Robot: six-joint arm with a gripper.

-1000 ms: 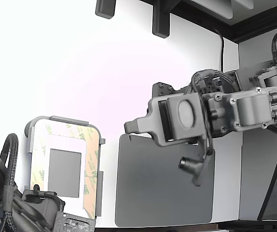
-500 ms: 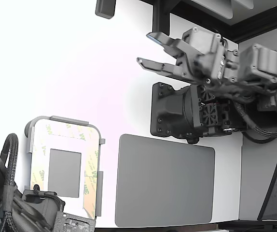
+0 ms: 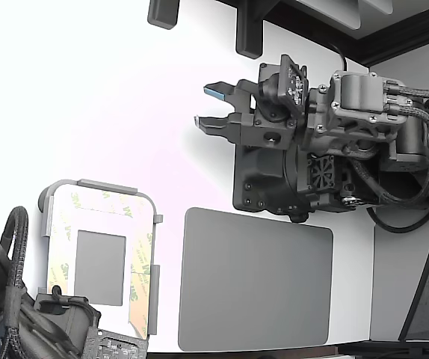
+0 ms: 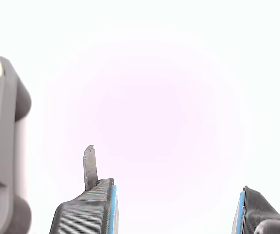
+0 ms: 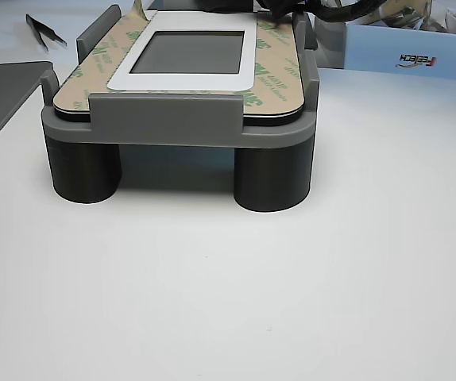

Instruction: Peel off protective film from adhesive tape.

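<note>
The protective film [image 3: 141, 250], cream strips with green 3M logos, frames a small grey rectangle [image 3: 100, 267] on a white plate held in a grey holder [image 3: 50, 200] at the exterior view's lower left. The adhesive tape lies under that film and does not show itself. In the other view the film [image 5: 274, 73] lies flat on the raised holder [image 5: 176, 121]. My gripper [image 3: 213, 107] hangs open, well above and to the right of the holder in the exterior view, pointing left. Nothing sits between its blue-padded fingers [image 4: 103, 207]. The wrist view catches the holder's edge [image 4: 6, 146].
A large dark grey mat [image 3: 255, 280] lies right of the holder in the exterior view. A second arm's cabled body [image 3: 20, 321] sits at the holder's near end. The other view shows tweezers [image 5: 45, 30] and a white box [image 5: 411, 49] behind the holder.
My arm has lifted off the mat area and swung toward the back. The wrist has rolled, and the open gripper now points toward the exterior view's left. The holder and film have not moved.
</note>
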